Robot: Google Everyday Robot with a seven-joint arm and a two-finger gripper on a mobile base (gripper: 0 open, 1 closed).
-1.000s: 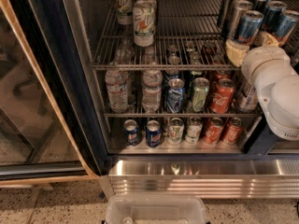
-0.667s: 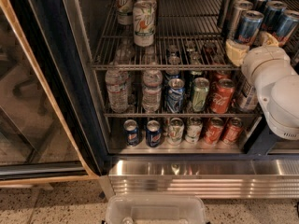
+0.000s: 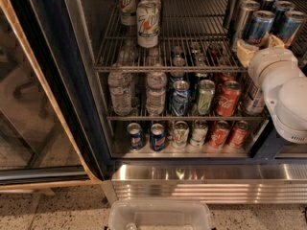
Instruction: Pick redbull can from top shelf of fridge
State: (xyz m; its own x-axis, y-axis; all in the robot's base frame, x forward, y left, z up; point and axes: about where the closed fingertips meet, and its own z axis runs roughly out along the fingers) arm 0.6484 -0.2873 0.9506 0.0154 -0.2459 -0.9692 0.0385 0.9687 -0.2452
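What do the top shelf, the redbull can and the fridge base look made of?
The top shelf: thin rods with a silvery sheen, likely plated steel wire. The redbull can: glossy printed metal, probably aluminium, with a silver lid. The fridge base: ribbed and reflective, apparently stainless steel. The gripper, at the can's foot on the shelf's right, looks like cream plastic.

Cream tool (image 3: 257, 44) at the blue-and-silver redbull can (image 3: 259, 27) on silver top shelf (image 3: 192, 32).

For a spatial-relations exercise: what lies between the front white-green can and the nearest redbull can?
In the camera view: a bare stretch of the top shelf, then a silver-grey slim can. The gripper is at the redbull can base.
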